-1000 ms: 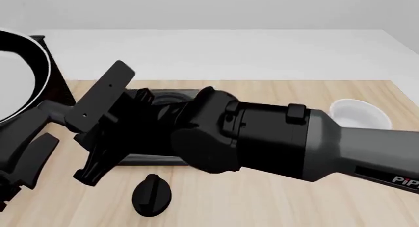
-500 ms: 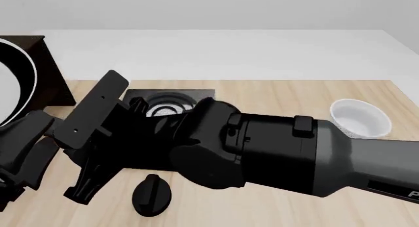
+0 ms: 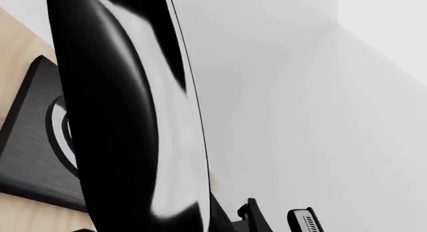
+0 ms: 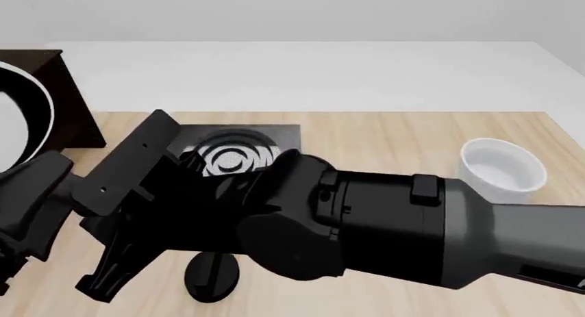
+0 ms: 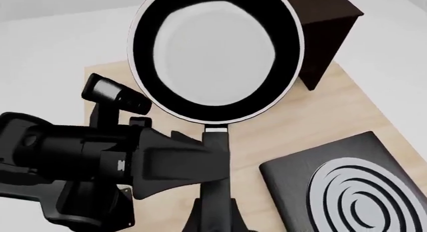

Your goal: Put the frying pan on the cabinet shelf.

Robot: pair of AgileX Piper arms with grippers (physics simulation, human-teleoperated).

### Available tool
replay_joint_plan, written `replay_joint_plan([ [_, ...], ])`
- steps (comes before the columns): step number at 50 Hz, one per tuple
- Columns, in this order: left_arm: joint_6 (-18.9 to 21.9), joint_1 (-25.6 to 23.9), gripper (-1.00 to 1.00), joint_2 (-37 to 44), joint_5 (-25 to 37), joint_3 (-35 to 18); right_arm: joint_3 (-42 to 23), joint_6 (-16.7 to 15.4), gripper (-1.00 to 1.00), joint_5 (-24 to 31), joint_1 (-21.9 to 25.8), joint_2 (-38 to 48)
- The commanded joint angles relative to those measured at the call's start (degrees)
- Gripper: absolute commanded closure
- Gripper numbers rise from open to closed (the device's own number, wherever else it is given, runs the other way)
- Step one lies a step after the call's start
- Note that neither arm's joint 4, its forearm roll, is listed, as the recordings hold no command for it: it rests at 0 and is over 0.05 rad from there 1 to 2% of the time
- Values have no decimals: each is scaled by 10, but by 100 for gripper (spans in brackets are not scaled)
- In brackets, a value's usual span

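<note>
Left wrist: frying pan fills the view edge-on over the stove plate, my left claw's tips out of shot, so I can't tell their state here. Front: pan at the table's far-left corner by the cabinet, shifted further left than a second ago, stove plate now uncovered; right gripper looks apart, empty. Right wrist: left gripper clamped on the handle; keep the pan level and clear the cabinet's front edge before lowering.

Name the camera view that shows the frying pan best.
The right wrist view: the whole frying pan, rim, glossy inside and handle. The left wrist view shows it close and edge-on; the front view shows only a sliver at its left edge.
</note>
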Motion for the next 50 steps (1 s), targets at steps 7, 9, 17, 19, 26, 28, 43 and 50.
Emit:
replay_joint_plan([
  [7, -3, 1, 100, 1, 0, 2, -8, -12, 100, -8, 9, -12],
  [9, -2, 0, 100, 0, 1, 1, -11, -12, 100, -6, 10, -12],
  [17, -1, 1, 100, -2, 3, -2, -3, -21, 100, -20, 9, -22],
  [19, -1, 1, 100, -3, 3, -2, -3, -21, 100, -20, 11, -21],
  [26, -1, 4, 100, -5, 8, -6, 7, -34, -100, -32, 10, -35],
  [28, -1, 4, 100, -7, 9, -8, 3, -34, -100, -24, 19, -25],
  [43, 1, 5, 100, -7, 9, -7, 32, -16, -100, -23, -4, -69],
  [50, 1, 5, 100, -8, 10, -8, 57, -6, -100, -22, -23, -110],
])
